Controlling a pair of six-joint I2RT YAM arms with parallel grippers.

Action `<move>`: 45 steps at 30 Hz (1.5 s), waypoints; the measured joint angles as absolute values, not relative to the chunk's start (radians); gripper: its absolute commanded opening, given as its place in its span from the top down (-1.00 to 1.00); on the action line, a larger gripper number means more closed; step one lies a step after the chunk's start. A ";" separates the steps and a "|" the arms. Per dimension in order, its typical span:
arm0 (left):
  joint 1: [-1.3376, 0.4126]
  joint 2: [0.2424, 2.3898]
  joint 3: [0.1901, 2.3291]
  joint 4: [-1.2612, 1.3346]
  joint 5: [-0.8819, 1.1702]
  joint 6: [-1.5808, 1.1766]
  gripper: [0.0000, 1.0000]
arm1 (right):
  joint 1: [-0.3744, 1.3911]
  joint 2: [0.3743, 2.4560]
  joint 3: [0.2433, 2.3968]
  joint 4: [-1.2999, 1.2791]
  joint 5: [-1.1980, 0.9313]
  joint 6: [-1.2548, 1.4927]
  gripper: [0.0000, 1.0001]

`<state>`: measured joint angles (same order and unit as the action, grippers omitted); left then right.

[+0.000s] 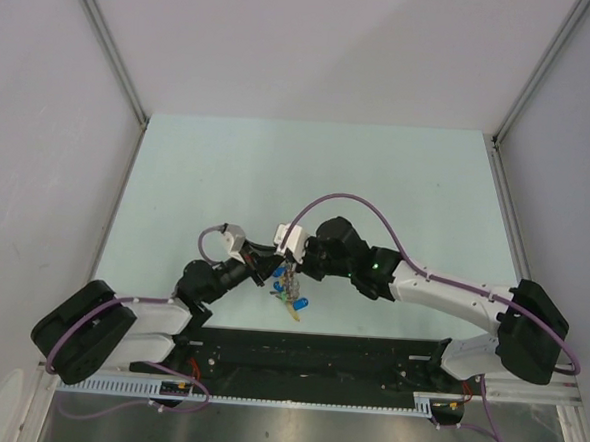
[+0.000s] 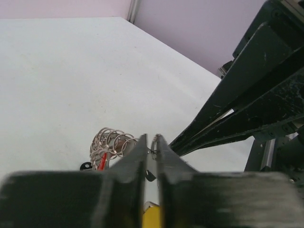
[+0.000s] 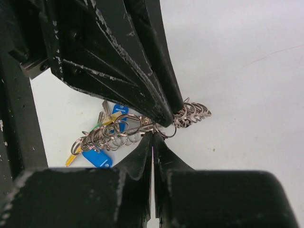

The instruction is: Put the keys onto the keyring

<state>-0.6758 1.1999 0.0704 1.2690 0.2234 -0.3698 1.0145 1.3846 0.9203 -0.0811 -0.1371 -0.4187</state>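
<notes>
The keyring, a thin silver wire strung with many small split rings, hangs between both grippers well above the table. The keys dangle from it in a bunch with blue, yellow and green heads; from above they show as a cluster. My right gripper is shut on the wire. My left gripper meets it from the opposite side, its jaws a narrow gap apart with the wire between the tips. The left wrist view also shows a red key and a black key head.
The pale table is fenced by grey walls with metal corner posts. The right gripper's dark fingers cross the right of the left wrist view. The arms' black base rail runs along the near edge.
</notes>
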 measured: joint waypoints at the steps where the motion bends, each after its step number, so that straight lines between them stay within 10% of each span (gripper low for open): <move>1: -0.678 1.194 0.068 1.269 0.212 -0.374 0.26 | 1.016 1.378 0.918 -0.084 -0.134 -0.420 1.00; 19: -0.483 1.155 0.105 1.299 0.462 -0.409 -0.26 | 0.976 1.232 0.912 -0.227 -0.176 -0.571 1.00; 30: -0.444 1.183 0.289 1.245 0.954 -0.205 -0.25 | 0.968 1.211 0.913 -0.275 -0.216 -0.607 1.00; 45: -0.436 1.222 0.564 0.447 1.132 0.311 0.04 | 0.971 1.209 0.913 -0.282 -0.227 -0.614 1.00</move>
